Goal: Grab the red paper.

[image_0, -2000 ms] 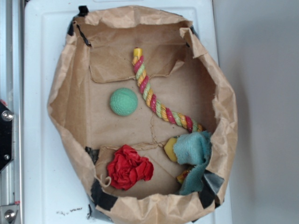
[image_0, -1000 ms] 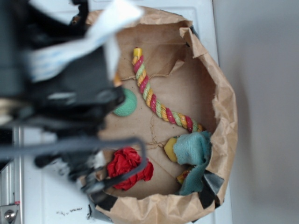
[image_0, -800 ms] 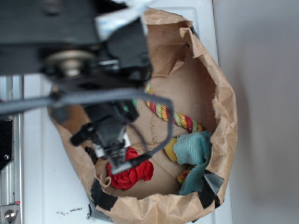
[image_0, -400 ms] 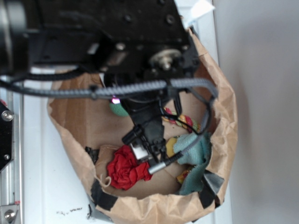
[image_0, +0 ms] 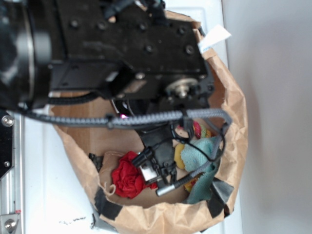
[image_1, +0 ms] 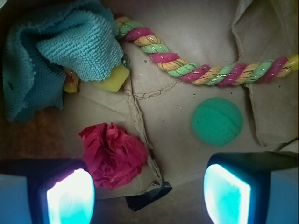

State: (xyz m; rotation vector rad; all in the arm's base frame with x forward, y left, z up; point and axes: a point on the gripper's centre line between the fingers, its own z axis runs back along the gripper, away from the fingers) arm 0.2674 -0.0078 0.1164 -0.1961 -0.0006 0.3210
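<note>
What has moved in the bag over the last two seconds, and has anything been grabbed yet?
The arm swung in from the left over the paper bag, and the gripper came down beside the red paper. Jaws open, nothing held. The red paper, green ball, striped rope and teal cloth have not shifted.

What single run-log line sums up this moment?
phase: approach | gripper: open, above bag floor | target: red paper, ungrasped, nearer left finger | nearby: green ball, striped rope, teal cloth
</note>
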